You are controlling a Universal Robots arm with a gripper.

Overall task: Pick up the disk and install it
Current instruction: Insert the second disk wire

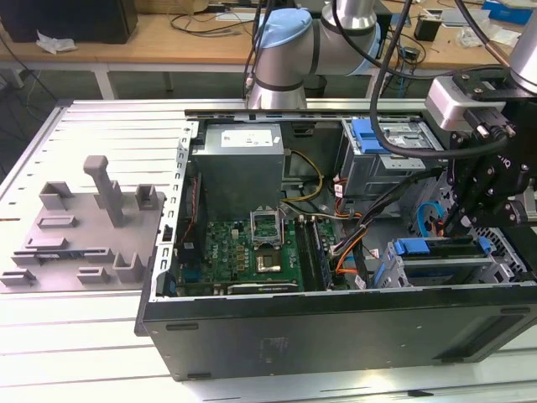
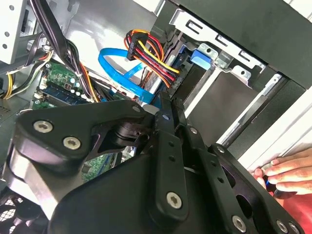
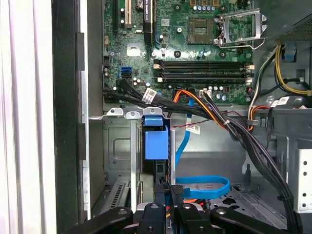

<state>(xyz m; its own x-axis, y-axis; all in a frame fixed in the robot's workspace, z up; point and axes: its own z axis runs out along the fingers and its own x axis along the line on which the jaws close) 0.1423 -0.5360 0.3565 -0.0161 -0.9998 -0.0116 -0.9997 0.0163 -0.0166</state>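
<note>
I see the disk (image 1: 440, 270) already seated in the drive cage at the exterior view's right of the open computer case (image 1: 336, 336), with my end effector (image 1: 453, 222) hovering just above it, fingers pinched together on the blue cable.

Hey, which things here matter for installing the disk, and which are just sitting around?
Job: disk, inside the case; gripper, close by it.
Just around: motherboard; power supply; grey fixture block; person's hand.
</note>
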